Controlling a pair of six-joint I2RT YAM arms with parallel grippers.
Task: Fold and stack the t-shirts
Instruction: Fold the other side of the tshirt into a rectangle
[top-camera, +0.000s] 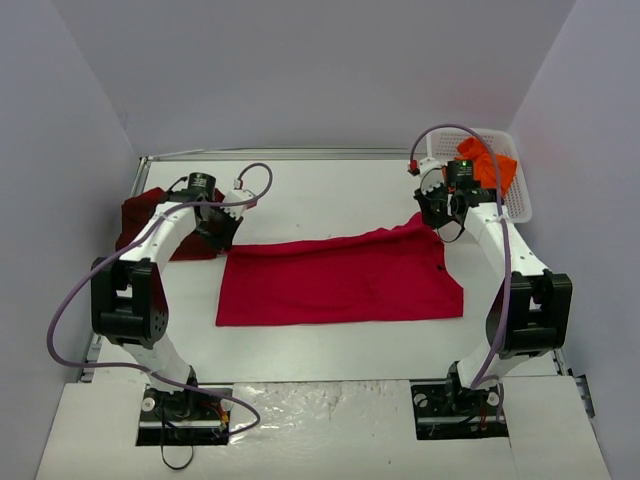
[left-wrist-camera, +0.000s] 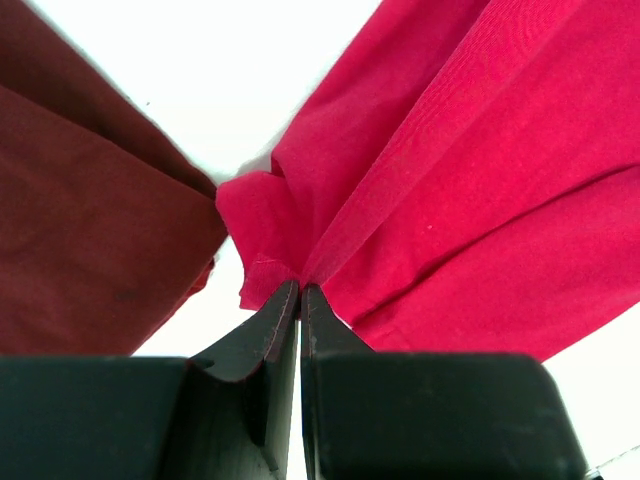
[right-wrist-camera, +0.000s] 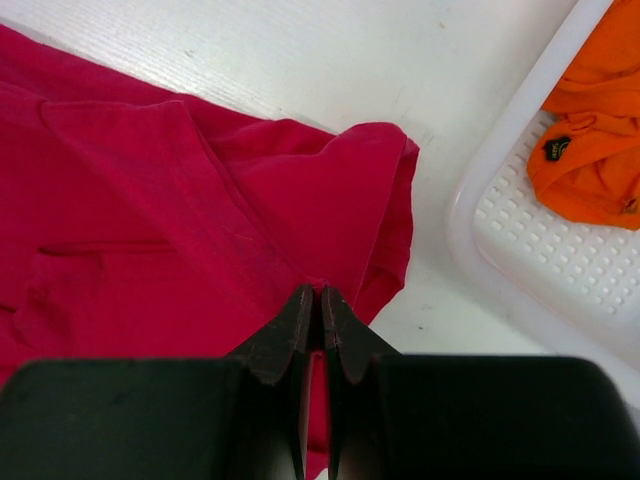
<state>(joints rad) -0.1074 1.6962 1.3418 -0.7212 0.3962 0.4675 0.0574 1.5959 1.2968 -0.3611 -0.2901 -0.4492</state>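
Left pincer (left-wrist-camera: 300, 288): jaws fully closed, fingertips nipping a corner of the red t-shirt (left-wrist-camera: 470, 170). Cloth fans out ahead and to the right of the tips in long tight folds. In the top view this pincer (top-camera: 226, 236) sits at the shirt's far-left corner.

Maroon t-shirt (left-wrist-camera: 80, 230) lies just left of the left pincer in the wrist view, flat, w/ a strip of white table (left-wrist-camera: 230, 80) between it and the red one further ahead. Close to the tips, the two cloths come v. near; can't tell if they touch. From above, the maroon t-shirt (top-camera: 140, 215) sits at the table's left edge, partly behind the left arm.

Right pincer (right-wrist-camera: 320, 292): jaws closed too, tips pinched on the red t-shirt (right-wrist-camera: 150, 230) at a rumpled corner. Most of the cloth spreads left of and ahead of the tips. From above, this pincer (top-camera: 440, 222) is at the shirt's far-right corner.

Red t-shirt (top-camera: 340, 280) is spread wide between both pincers, near edge flat on the table (top-camera: 330, 190).

White lattice basket (right-wrist-camera: 520, 250) is right of the right pincer, not touching the red cloth. Orange t-shirt (right-wrist-camera: 600, 150) is bunched inside it. From above, the basket (top-camera: 520, 200) and orange t-shirt (top-camera: 490, 165) are at the far-right corner.
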